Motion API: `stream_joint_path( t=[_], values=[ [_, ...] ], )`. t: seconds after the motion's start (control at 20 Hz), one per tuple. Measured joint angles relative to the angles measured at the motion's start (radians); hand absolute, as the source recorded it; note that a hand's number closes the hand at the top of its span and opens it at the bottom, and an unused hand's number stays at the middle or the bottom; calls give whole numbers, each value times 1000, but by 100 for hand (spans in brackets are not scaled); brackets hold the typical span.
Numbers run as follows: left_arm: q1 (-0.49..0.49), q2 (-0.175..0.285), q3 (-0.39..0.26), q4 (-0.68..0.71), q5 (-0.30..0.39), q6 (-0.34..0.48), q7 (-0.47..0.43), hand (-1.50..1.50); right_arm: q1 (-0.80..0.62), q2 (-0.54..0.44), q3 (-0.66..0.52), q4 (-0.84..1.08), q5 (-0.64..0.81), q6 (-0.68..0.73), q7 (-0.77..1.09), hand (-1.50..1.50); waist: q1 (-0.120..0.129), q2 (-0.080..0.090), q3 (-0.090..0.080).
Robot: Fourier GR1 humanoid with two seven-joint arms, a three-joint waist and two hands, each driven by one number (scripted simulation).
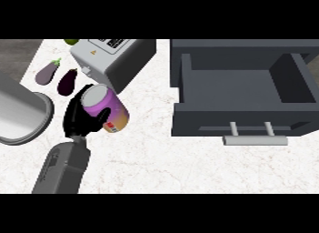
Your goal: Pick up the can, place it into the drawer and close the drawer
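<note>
Grey drawer [202, 120] sits wide open, well off to the right of my fingers, ready to take the load. Metal pot [14, 107] is just left of them. Purple can [105, 107] is tilted in my left hand [78, 120], with my fingers wrapped round it so I can carry it over, I reckon.

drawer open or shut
Open: the drawer is pulled out, its bare inside showing; the can sits outside it in the left hand.
</note>
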Motion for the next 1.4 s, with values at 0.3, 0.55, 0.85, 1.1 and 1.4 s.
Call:
stream_joint_path(
  t=[0.3, 0.55, 0.85, 1.1, 1.4],
  values=[
    [-34, 1, -93, -195, -16, 134, 151, 150, -8, 9, 9, -3, 14, 1, -3, -150, -2, 1, 0],
    [-102, -4, -131, -277, -47, 221, 260, 150, 0, 4, -1, -27, -20, -21, 21, -150, -5, 2, 0],
    [-207, -7, -178, -292, -87, 322, 324, 150, 11, 10, 41, -18, 16, -26, -11, -150, -8, 3, 0],
    [-321, -9, -218, -250, -91, 405, 364, 150, 0, 4, 51, -7, 26, -37, -13, -150, -11, 4, 0],
    [-467, -10, -229, -158, -80, 467, 391, 150, -23, -4, 51, -17, 19, -60, 19, -150, -14, 4, 0]
  ],
)
